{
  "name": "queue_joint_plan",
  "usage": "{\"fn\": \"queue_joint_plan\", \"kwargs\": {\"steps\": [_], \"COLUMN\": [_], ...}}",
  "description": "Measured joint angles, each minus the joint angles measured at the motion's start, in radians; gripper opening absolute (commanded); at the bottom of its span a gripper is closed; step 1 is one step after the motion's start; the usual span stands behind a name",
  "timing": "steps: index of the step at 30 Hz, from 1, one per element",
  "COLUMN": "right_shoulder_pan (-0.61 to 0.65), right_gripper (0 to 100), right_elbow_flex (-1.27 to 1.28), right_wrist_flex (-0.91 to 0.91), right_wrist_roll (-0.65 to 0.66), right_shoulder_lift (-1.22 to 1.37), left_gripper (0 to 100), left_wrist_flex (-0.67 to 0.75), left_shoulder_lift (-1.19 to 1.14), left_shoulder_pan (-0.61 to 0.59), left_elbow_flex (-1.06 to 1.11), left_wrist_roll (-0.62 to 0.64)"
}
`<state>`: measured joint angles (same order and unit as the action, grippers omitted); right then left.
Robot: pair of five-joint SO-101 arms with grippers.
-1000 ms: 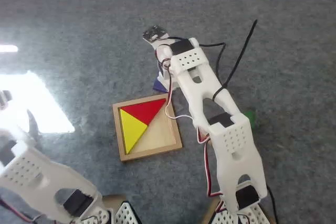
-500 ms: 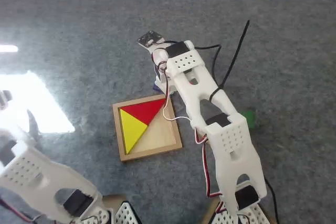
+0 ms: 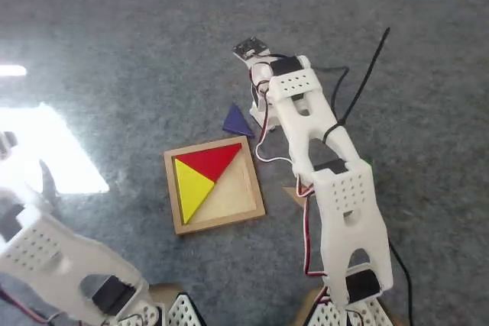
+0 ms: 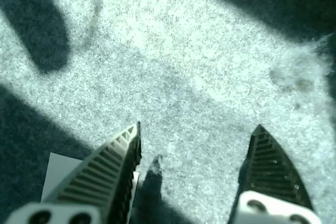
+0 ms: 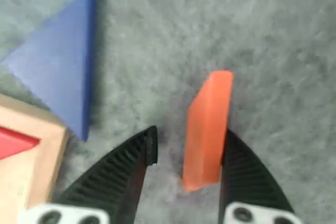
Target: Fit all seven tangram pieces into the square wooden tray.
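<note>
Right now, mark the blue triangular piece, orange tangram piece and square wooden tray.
Blue triangular piece (image 3: 238, 121): high view, its centre.
Orange tangram piece (image 5: 207, 129): right wrist view, its middle.
Square wooden tray (image 3: 233, 195): high view, bare floor.

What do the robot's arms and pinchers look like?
Both the right arm and the left arm are chunky white plastic, dotted with rows of tiny holes, with black motors at the joints. Red, white and black wires loop along the right arm. The right gripper and left gripper have pointed, ridged fingers.
</note>
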<state>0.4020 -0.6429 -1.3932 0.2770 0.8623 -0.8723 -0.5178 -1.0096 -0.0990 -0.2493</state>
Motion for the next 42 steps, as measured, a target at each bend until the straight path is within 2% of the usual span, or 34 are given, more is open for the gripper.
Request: {"fn": "queue_joint_plan", "kwargs": {"steps": [10,19,31,36,42], "right_shoulder_pan": [-0.023,-0.055,-0.014,-0.021,-0.029], "right_gripper": [20.4,20.6,22.6,22.9,22.8], "right_elbow_flex": [-0.107,-0.407,-0.427,-0.454,-0.48], "right_wrist_flex": [0.0,-0.236,-0.293,-0.285,-0.275], "right_wrist_roll": [0.0,0.152,0.126,0.19,0.199], "right_shoulder_lift": [0.032,0.066,0.193,0.244,0.267], "left_gripper": [32,32,32,32,32], "left_wrist_flex": [0.0,0.0,0.0,0.0,0.0], "left_shoulder_lift": [0.0,0.0,0.0,0.0,0.0], "left_shoulder_pan": [0.0,0.0,0.0,0.0,0.0], "left_elbow_flex": [0.0,0.0,0.0,0.0,0.0], "left_wrist_roll": [0.0,0.0,0.0,0.0,0.0]}}
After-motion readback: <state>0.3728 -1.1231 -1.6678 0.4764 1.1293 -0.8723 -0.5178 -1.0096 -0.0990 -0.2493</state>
